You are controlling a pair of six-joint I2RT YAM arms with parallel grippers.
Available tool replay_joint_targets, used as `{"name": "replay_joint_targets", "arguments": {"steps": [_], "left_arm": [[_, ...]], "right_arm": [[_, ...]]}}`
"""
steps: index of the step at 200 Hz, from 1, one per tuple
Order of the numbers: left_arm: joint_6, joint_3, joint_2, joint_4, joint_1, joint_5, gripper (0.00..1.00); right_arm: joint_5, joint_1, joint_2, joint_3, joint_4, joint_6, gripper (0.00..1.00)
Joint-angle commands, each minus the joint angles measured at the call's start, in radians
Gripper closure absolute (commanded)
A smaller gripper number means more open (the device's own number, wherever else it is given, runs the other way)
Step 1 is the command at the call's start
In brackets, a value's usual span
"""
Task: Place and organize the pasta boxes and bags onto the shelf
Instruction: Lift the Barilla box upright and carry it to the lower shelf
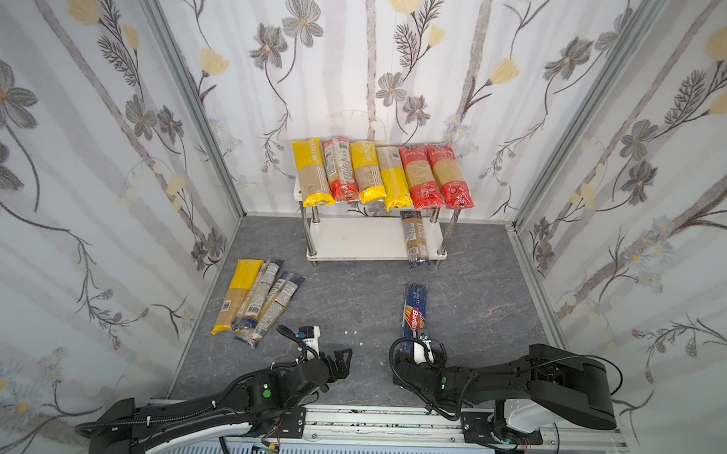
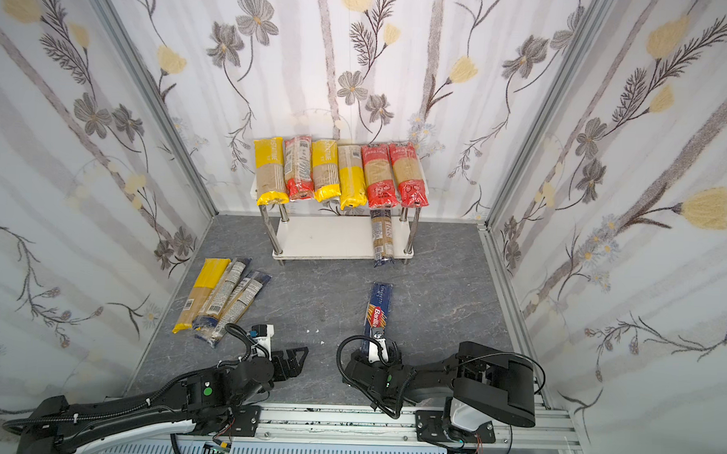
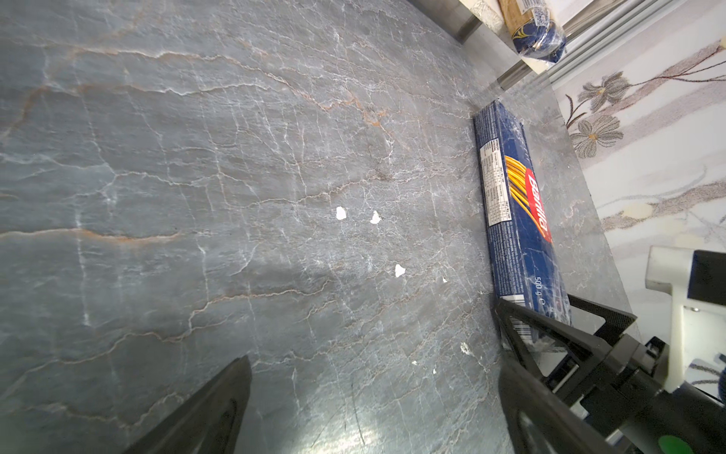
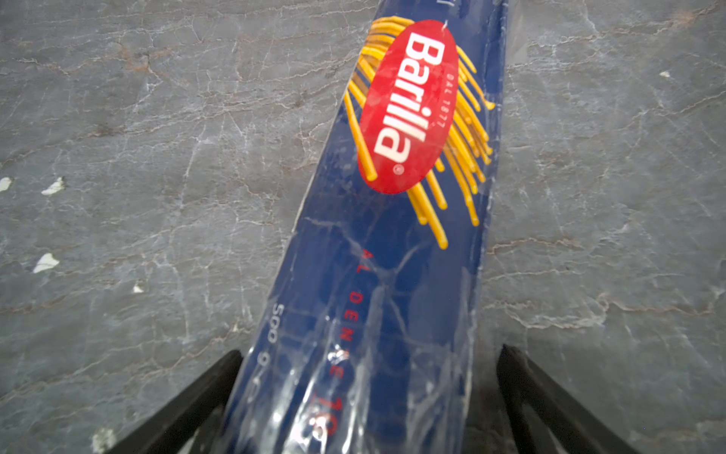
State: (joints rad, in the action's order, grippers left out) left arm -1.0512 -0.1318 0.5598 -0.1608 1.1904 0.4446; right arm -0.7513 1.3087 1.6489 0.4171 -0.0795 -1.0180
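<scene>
Under my right wrist camera the Barilla box (image 4: 393,295) shows "Barilla" in white on a red oval (image 4: 408,106), with "DAL 1877" small along the oval's edge. Further down the box I read "AL DENTE" in red, one letter lost in glare, then a red "10" and a white "500 g". In a top view its twelve o'clock end reads "SPAGHETTI". The white lettering on the yellow-ended bag (image 2: 269,170) at the nine o'clock end of the shelf (image 2: 336,239) is too blurred to read.

The grey marbled surface (image 1: 351,302) carries the shelf (image 1: 353,238), well ahead of both pairs of jaws, with 6 bags (image 1: 390,175) on its top board and 1 bag (image 1: 414,238) on the lower. The Barilla box (image 1: 414,309) lies flat, its near end between the spread jaws of the right gripper (image 4: 371,350). 3 bags (image 1: 256,299) lie left of the jaws of the left gripper (image 3: 371,330).
</scene>
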Motion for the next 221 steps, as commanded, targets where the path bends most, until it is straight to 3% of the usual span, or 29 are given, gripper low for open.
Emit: {"name": "replay_joint_targets", "arguments": {"steps": [1,14,35,60,86,160,221], "left_arm": [[-0.013,-0.016,0.010,-0.005,0.002,0.035,0.00],[-0.013,-0.020,0.017,-0.006,0.003,0.037,0.00],[-0.012,-0.026,0.026,-0.006,0.004,0.045,0.00],[-0.004,-0.035,0.033,-0.009,0.002,0.053,0.00],[0.003,-0.043,0.040,-0.010,0.003,0.063,0.00],[0.023,-0.045,0.030,-0.013,-0.001,0.091,0.00],[0.106,-0.098,0.002,-0.026,-0.032,0.114,0.00]], "right_arm": [[0.053,-0.002,0.016,-0.006,0.005,-0.043,0.04],[0.050,-0.001,0.019,-0.012,0.003,-0.048,0.14],[0.062,0.000,0.012,-0.040,-0.010,-0.070,0.50],[0.086,0.005,-0.033,-0.084,-0.029,-0.080,0.65],[0.099,0.018,-0.139,-0.114,-0.026,-0.054,0.71],[0.107,0.002,-0.485,-0.096,0.050,0.083,0.74],[0.161,-0.107,-0.503,0.041,0.071,0.222,0.76]]}}
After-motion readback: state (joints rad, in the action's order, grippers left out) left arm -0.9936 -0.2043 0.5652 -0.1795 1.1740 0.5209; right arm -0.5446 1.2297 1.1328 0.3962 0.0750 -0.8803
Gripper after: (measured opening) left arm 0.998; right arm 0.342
